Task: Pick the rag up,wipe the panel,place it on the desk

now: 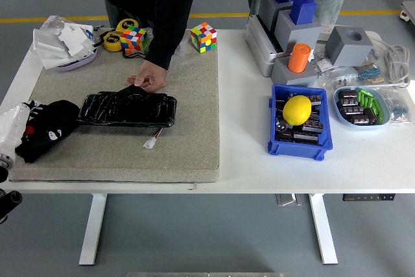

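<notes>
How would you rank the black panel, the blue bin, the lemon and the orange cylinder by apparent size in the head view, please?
1. black panel
2. blue bin
3. lemon
4. orange cylinder, close to the lemon and farther back, so this last order is unsure.

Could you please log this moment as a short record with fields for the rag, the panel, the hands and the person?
rag: black rag lying on the grey mat, left of the panel
panel: black panel flat on the mat
left hand: left hand at the picture's left edge beside the rag
right hand: not in view
person: person's hand holds the panel's far edge
</notes>
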Robot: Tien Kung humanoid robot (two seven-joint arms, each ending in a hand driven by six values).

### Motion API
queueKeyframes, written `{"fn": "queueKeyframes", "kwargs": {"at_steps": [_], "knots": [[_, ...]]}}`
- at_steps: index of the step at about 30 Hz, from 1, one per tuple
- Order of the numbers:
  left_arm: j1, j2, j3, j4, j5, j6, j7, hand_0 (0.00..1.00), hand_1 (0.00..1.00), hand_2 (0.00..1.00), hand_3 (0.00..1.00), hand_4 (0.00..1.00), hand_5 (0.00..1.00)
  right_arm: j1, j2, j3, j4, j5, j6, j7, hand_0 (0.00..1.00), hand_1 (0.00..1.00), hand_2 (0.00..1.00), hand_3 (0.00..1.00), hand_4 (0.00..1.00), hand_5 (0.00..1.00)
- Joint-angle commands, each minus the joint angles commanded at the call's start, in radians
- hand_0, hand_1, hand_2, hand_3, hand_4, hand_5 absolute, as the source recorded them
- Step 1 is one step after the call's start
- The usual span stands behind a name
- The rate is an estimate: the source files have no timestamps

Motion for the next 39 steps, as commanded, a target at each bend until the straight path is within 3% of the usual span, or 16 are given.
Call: {"fn": "queueKeyframes", "kwargs": {"at_steps": [1,2,7,8,13,14,19,20,31,39], "knots": [[0.0,0.0,0.0,0.0,0.002,0.002,-0.001,0.362,0.502,0.535,0.597,0.816,0.245,0.0,0.001,0.002,0.0,-0.002,0.0,0.0,0.744,0.675,0.698,0.611,0.98,0.575],[0.0,0.0,0.001,0.0,-0.001,0.002,0.0,0.317,0.468,0.516,0.587,0.731,0.226,-0.001,0.001,0.006,0.001,-0.005,-0.001,0.001,0.744,0.675,0.698,0.611,0.979,0.575],[0.001,0.0,0.009,0.004,0.001,0.006,0.002,0.317,0.468,0.516,0.587,0.731,0.226,-0.003,0.002,0.02,0.004,-0.011,-0.003,0.003,0.744,0.675,0.698,0.611,0.979,0.575],[0.002,0.0,0.009,0.003,0.001,0.008,0.003,0.272,0.375,0.482,0.58,0.677,0.213,-0.003,0.001,0.021,0.004,-0.012,-0.003,0.002,0.745,0.675,0.698,0.611,0.979,0.575],[0.003,-0.006,0.001,0.004,0.013,0.024,0.012,0.272,0.375,0.482,0.58,0.677,0.213,-0.005,-0.001,0.025,0.005,-0.017,-0.003,0.001,0.745,0.675,0.698,0.611,0.979,0.575],[0.002,-0.006,0.0,0.005,0.016,0.029,0.011,0.235,0.271,0.422,0.574,0.648,0.158,-0.004,-0.001,0.023,0.005,-0.017,-0.003,0.001,0.744,0.674,0.698,0.611,0.979,0.576],[0.003,-0.009,-0.005,0.008,0.027,0.032,0.015,0.235,0.271,0.422,0.574,0.648,0.158,-0.004,-0.002,0.015,0.004,-0.013,-0.002,0.0,0.744,0.674,0.698,0.611,0.979,0.576],[0.002,-0.009,-0.004,0.009,0.031,0.032,0.017,0.212,0.17,0.357,0.579,0.619,0.113,-0.004,-0.002,0.014,0.004,-0.013,-0.002,0.0,0.744,0.675,0.697,0.611,0.981,0.574],[-0.001,-0.013,-0.008,0.016,0.025,0.032,0.017,0.192,0.109,0.31,0.636,0.608,0.085,-0.004,-0.002,0.006,0.005,-0.012,-0.002,-0.002,0.745,0.675,0.698,0.611,0.98,0.574],[-0.008,-0.001,-0.066,-0.009,0.04,0.032,0.028,0.183,0.097,0.312,0.636,0.605,0.084,-0.004,0.0,0.006,0.006,-0.013,-0.002,-0.001,0.745,0.675,0.698,0.612,0.98,0.574]]}}
